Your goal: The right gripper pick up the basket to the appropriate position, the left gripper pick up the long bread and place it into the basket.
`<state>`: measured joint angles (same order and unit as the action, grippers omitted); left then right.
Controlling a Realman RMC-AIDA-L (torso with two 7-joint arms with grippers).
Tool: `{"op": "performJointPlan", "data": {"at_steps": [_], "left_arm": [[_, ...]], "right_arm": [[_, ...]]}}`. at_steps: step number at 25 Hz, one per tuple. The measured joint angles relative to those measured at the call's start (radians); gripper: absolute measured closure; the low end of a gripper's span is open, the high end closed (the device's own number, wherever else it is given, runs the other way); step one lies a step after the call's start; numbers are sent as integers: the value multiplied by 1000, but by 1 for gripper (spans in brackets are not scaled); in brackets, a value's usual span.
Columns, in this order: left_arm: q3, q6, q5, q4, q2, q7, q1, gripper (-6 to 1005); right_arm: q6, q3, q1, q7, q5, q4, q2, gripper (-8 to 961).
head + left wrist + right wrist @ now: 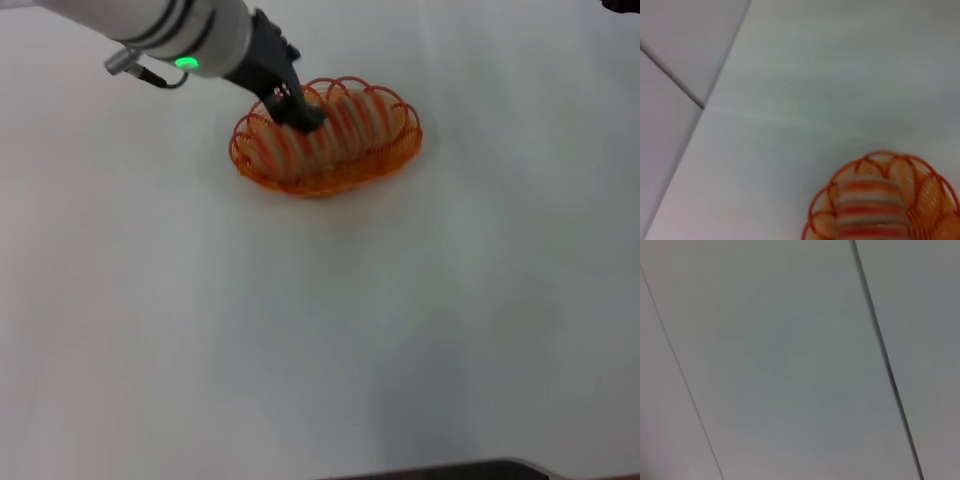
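Orange wire forms the basket (330, 165), which sits on the white worktop (320, 330) toward the far side of the head view, and the long bread (335, 130) lies inside it, running lengthwise along the oval with its striped back level with or just above the scalloped rim. The left gripper (298, 112) reaches in from the robot's left and is down at the bread's left end, inside the rim line; the black fingers overlap the loaf there, but whether they are clenched on it or already released cannot be told from this angle. The left wrist view confirms the bread seated in the basket and shows none of that arm's own fingers. The right gripper (622, 5) is only a dark corner at the far right edge of the head view, well apart from the basket, and its fingers are not visible (its wrist view shows nothing but bare surface with seams). Judgement: the placing step is at or near its end, with the basket already positioned and the loaf resting in it. To finish well, the fingers should part fully before any lift, so the loaf is not dragged up or tipped over the rim. The withdrawal should go straight up and clear of the wire loops, since a fingertip catching a loop could shift or overturn the light basket.
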<state>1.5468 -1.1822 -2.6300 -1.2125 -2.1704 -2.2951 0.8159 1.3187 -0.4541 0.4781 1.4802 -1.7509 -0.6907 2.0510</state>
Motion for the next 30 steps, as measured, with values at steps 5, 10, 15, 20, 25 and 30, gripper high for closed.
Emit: {"op": "performJointPlan", "data": {"at_steps": [5, 10, 15, 20, 25, 30], "left_arm": [[-146, 92, 183, 7, 2, 21, -76, 266], [-335, 116, 388, 76, 5, 116, -141, 264], [-576, 56, 522, 203, 20, 265, -175, 265], [-776, 4, 550, 361, 67, 411, -198, 266], [-808, -46, 579, 431, 109, 511, -250, 264], [-810, -118, 583, 426, 113, 578, -300, 266]], "right_arm": [[8, 5, -7, -5, 5, -1, 1, 37], [47, 2, -13, -28, 3, -10, -1, 37], [130, 8, -33, -114, 4, -11, -6, 36], [168, 18, -72, -178, 10, -40, 7, 35], [217, 32, -118, -253, 18, -58, 31, 33], [290, 24, -154, -290, 13, -39, 34, 30]]}}
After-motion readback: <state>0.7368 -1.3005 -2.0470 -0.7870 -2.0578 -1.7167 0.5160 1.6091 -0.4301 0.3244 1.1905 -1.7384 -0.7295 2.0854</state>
